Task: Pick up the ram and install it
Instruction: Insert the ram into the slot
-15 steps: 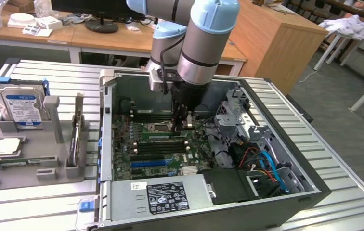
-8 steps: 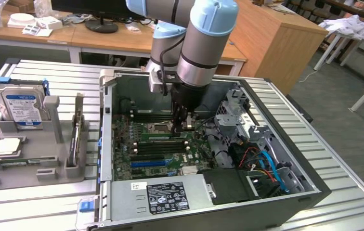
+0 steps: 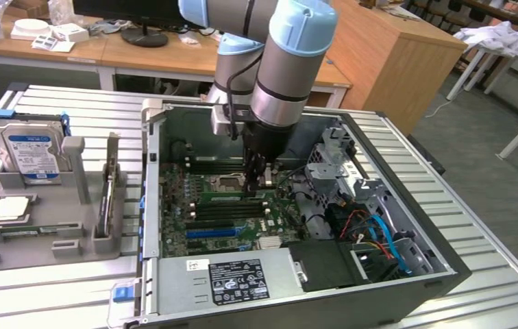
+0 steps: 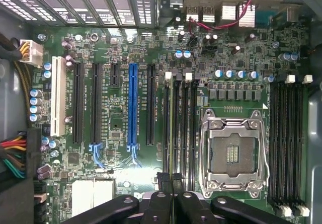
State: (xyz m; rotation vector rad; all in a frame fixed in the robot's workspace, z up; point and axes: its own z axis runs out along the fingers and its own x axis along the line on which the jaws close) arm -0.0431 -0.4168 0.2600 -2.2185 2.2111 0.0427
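Observation:
My gripper [image 3: 261, 179] [image 4: 170, 181] reaches down into the open computer case [image 3: 154, 205], just above the motherboard [image 4: 121, 108]. Its black fingertips [image 4: 162, 183] are pressed almost together, shut, over the bank of black memory slots [image 4: 178, 128] beside the empty processor socket [image 4: 232, 148]. I can make out a green stick of ram between the tips. In the grey rack on the exterior view's left, a long thin piece [image 3: 108, 195] stands on edge. Whether that piece is also ram I cannot tell.
The grey rack [image 3: 44, 236] also holds a silver-and-blue hard drive [image 3: 31, 147] and a square silver processor chip [image 3: 10, 209]. A blue expansion slot [image 4: 132, 105] and several black ones lie beside the memory slots. The power supply [image 3: 231, 277] and cable bundles [image 3: 378, 233] crowd the near side of the case.

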